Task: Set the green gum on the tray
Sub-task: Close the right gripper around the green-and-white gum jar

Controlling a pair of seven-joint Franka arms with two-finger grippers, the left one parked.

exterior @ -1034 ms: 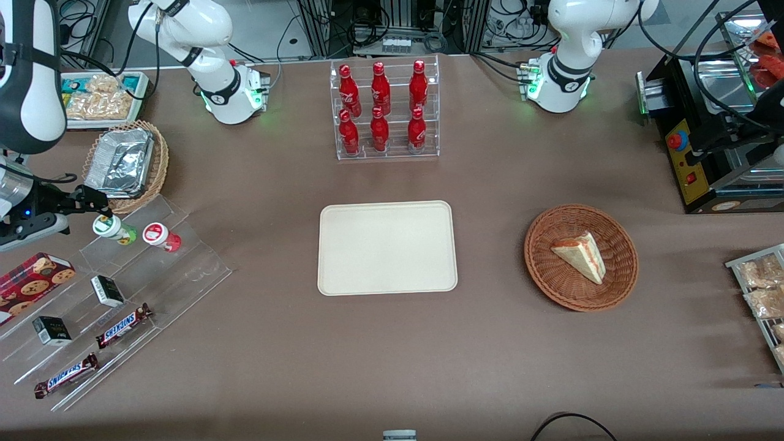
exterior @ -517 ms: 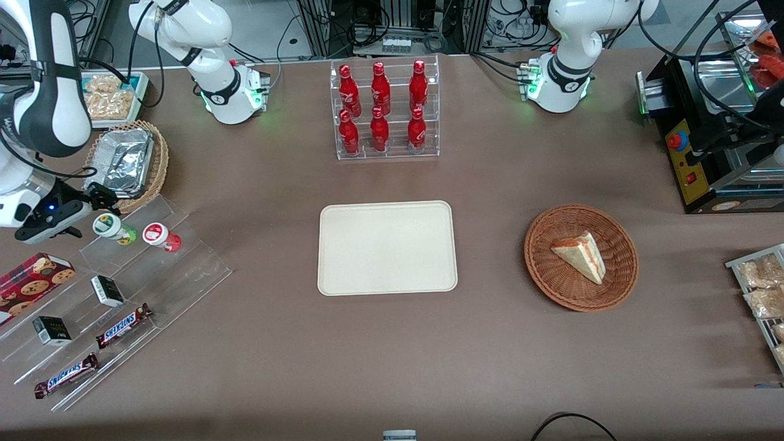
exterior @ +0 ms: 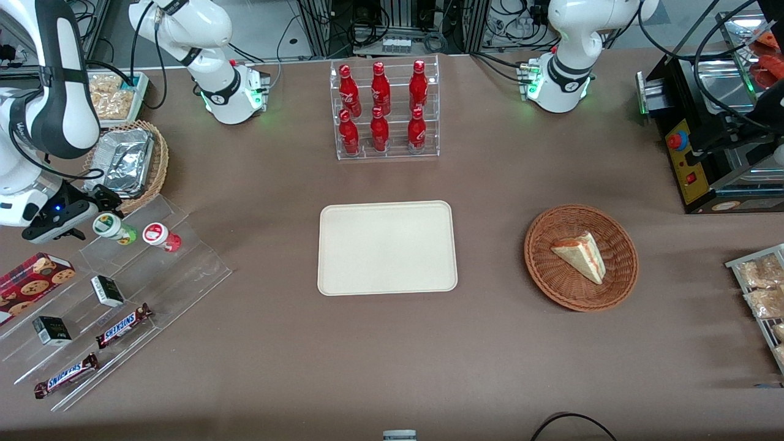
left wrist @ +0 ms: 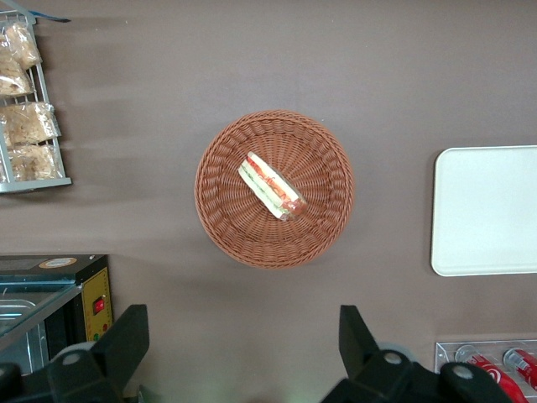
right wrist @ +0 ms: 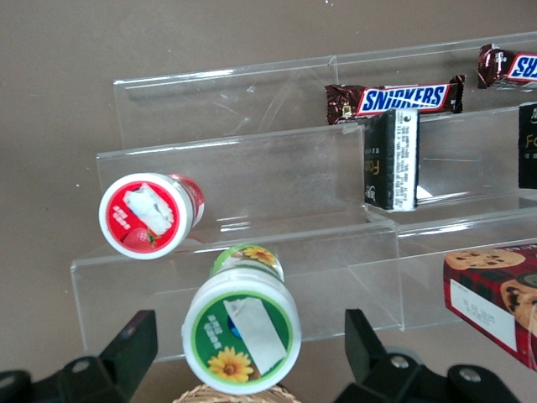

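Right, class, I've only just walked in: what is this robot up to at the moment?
The working arm has its end effector poised at the green gum, which stands on the top step of a clear acrylic stand beside the red gum. Its fingers are open on either side of the bottle's lid and have not closed. The tray in the middle of the table holds nothing yet, so the pick-up is only about to begin.

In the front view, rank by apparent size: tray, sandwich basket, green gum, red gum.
1. tray
2. sandwich basket
3. green gum and red gum: look alike, unranked.
The end effector hovers open by the green gum.
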